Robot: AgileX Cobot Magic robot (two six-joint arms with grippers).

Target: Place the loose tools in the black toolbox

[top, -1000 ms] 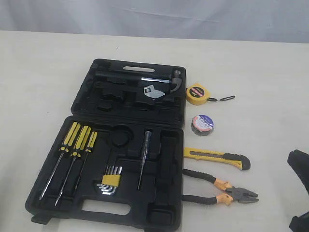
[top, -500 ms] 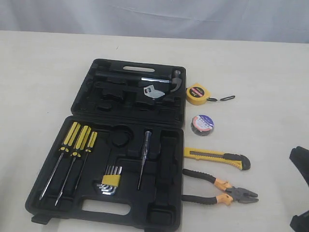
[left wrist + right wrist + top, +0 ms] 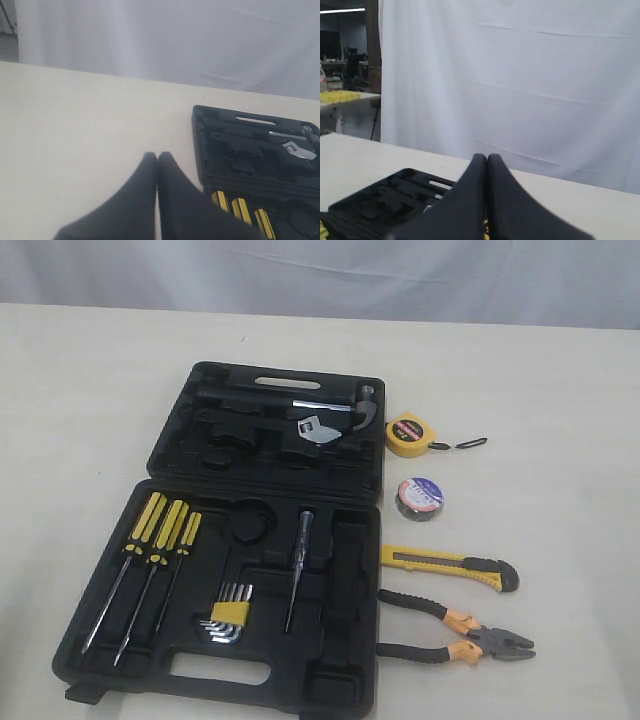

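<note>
The black toolbox [image 3: 265,465] lies open on the table, its two halves flat. To its right lie the yellow tape measure [image 3: 407,433] with its black strap, the black tape roll [image 3: 419,497], the yellow-black utility knife [image 3: 448,566] and the pliers [image 3: 455,627] with black-orange handles. Neither gripper shows in the exterior view. In the left wrist view my left gripper [image 3: 157,156] is shut and empty above bare table, beside the toolbox [image 3: 250,145]. My right gripper [image 3: 486,158] is shut and empty, held above the table with the toolbox [image 3: 390,197] beyond it.
Three yellow-handled screwdrivers [image 3: 160,540], hex keys [image 3: 230,615] and a tester screwdriver [image 3: 297,565] sit in the near half of the case. A hammer [image 3: 330,405] and wrench [image 3: 313,430] sit in the far half. A white curtain [image 3: 320,275] backs the table.
The right arm, visible at the exterior view's lower right edge earlier, has drawn back out of that view. The tools and toolbox have not moved.
</note>
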